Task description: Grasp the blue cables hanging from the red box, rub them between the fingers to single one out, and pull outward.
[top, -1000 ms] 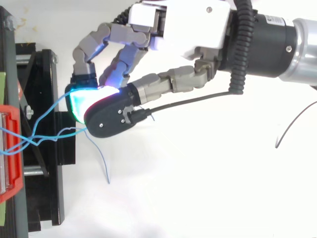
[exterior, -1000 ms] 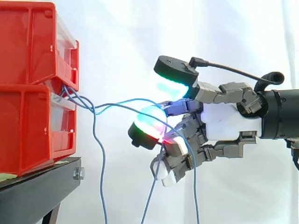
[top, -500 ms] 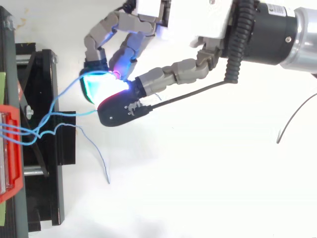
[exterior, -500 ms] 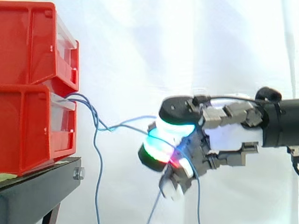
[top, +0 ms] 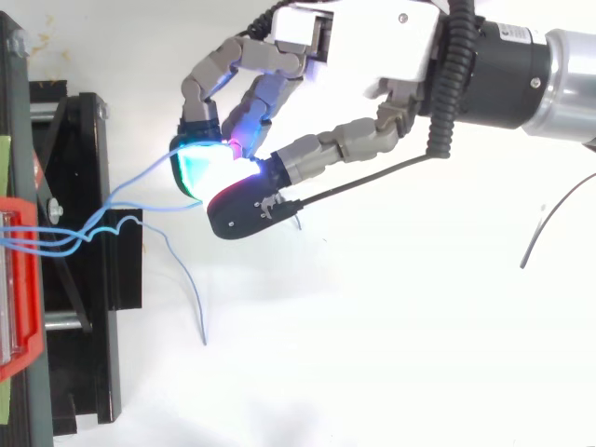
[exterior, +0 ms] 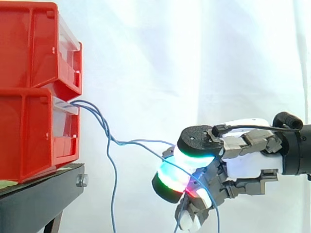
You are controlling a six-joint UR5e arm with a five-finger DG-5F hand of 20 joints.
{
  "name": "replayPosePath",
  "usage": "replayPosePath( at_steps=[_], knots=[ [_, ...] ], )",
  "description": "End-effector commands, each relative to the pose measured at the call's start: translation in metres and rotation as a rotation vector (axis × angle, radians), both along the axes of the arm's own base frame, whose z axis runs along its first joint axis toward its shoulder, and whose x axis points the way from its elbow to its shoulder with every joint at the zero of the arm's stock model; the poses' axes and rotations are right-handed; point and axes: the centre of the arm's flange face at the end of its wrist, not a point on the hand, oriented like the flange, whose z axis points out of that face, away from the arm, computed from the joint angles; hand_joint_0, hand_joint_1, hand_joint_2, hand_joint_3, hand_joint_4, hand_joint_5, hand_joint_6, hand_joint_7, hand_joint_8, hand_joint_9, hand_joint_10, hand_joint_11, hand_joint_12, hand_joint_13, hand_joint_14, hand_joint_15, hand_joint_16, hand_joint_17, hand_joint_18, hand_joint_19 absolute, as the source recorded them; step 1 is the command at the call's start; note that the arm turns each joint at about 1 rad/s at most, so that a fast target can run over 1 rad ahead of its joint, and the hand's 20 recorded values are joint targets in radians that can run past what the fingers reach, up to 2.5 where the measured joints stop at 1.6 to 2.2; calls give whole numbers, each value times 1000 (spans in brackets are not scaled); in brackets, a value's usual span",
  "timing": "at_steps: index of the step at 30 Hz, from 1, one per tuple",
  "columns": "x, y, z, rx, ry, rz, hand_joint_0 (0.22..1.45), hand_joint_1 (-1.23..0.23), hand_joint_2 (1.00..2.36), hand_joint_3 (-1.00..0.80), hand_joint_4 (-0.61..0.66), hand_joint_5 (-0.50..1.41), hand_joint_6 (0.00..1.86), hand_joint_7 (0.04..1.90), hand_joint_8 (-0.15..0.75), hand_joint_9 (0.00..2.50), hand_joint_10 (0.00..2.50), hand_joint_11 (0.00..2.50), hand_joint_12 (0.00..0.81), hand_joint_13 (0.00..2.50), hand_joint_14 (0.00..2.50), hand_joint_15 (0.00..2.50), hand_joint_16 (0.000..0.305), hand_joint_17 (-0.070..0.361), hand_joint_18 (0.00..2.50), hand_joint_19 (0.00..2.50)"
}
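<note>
Where red bins [exterior: 34, 87] top a black stand [exterior: 39, 194], white curtain [exterior: 194, 58] behind, robot hand [exterior: 248, 167] pinching blue cables [exterior: 98, 115]

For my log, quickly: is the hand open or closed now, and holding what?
Hand: closed, fingers pinching the blue cables.

- No readable text, numbers, labels or signs in either view.
- red box [exterior: 29, 97]: plain faces, no print can be made out.
- hand [top: 363, 42]: white housing, no marking legible.
- pale green strip [top: 4, 163] at the left edge of the top view, next to the red box: too little of it shows to tell if it carries print.
</note>
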Motion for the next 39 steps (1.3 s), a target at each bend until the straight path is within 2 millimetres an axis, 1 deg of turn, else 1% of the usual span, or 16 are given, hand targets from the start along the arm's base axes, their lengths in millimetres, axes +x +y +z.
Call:
replayPosePath(
  at_steps=[1, 3, 6, 9, 10, 11, 12, 14, 15, 17, 22, 25, 30, 34, 36, 39],
  knots=[
    [-3, -3, -2, 48, 16, -4, 628, -789, 1007, -401, 118, -138, 892, 939, 258, 1098, 22, 864, 345, 819, 21, 544, 43, 96, 666, 511],
    [-2, -5, -1, 52, 11, -5, 622, -779, 1006, -421, 120, -136, 887, 943, 256, 1108, 19, 860, 342, 819, 23, 544, 43, 96, 666, 512],
    [-2, -13, 3, 52, 5, -8, 614, -764, 1005, -429, 118, -133, 880, 961, 257, 1108, 21, 860, 342, 820, 21, 545, 43, 96, 665, 514],
    [1, -18, 13, 52, -14, -2, 600, -724, 1004, -431, 113, -128, 873, 954, 258, 1117, 21, 854, 344, 825, 23, 549, 43, 96, 665, 514],
    [2, -18, 13, 51, -16, 0, 595, -709, 1005, -429, 120, -127, 867, 972, 255, 1121, 21, 856, 345, 825, 23, 550, 43, 96, 664, 521],
    [3, -19, 16, 51, -22, 3, 583, -672, 1005, -435, 117, -127, 865, 971, 257, 1124, 22, 844, 346, 826, 22, 547, 43, 97, 666, 520],
    [2, -23, 17, 52, -22, 8, 584, -667, 1004, -440, 119, -126, 863, 970, 260, 1123, 22, 845, 346, 826, 21, 549, 43, 97, 664, 517],
    [3, -24, 18, 52, -23, 17, 554, -575, 1001, -487, 111, -125, 848, 976, 267, 1128, 22, 836, 355, 831, 21, 549, 44, 100, 667, 524],
    [2, -25, 17, 54, -20, 22, 554, -573, 1000, -490, 114, -125, 846, 978, 270, 1129, 22, 838, 355, 831, 21, 549, 44, 100, 667, 524],
    [2, -27, 18, 54, -21, 23, 526, -506, 1000, -500, 131, -126, 831, 963, 275, 1135, 21, 821, 364, 834, 21, 549, 47, 105, 670, 518],
    [1, -33, 19, 54, -25, 19, 471, -411, 1000, -500, 156, -140, 808, 928, 292, 1098, 20, 786, 388, 832, 20, 547, 53, 119, 679, 515],
    [6, -35, 29, 53, -42, 34, 457, -375, 1000, -500, 169, -145, 806, 914, 298, 1084, 17, 776, 395, 832, 21, 541, 55, 124, 685, 511],
    [8, -36, 41, 38, -42, 49, 458, -346, 1000, -500, 176, -144, 804, 888, 299, 1084, 19, 773, 397, 831, 19, 535, 55, 124, 680, 510],
    [9, -37, 42, 34, -43, 48, 483, -320, 1000, -500, 169, -139, 790, 884, 290, 1076, 20, 771, 388, 822, 20, 548, 53, 119, 662, 515],
    [9, -37, 44, 32, -46, 48, 506, -329, 1000, -500, 158, -136, 779, 903, 286, 1071, 20, 781, 381, 814, 20, 547, 51, 115, 648, 527],
    [10, -37, 46, 29, -50, 48, 542, -382, 1000, -500, 148, -128, 763, 969, 275, 1072, 21, 788, 369, 811, 22, 554, 48, 109, 640, 535]
  ],
)
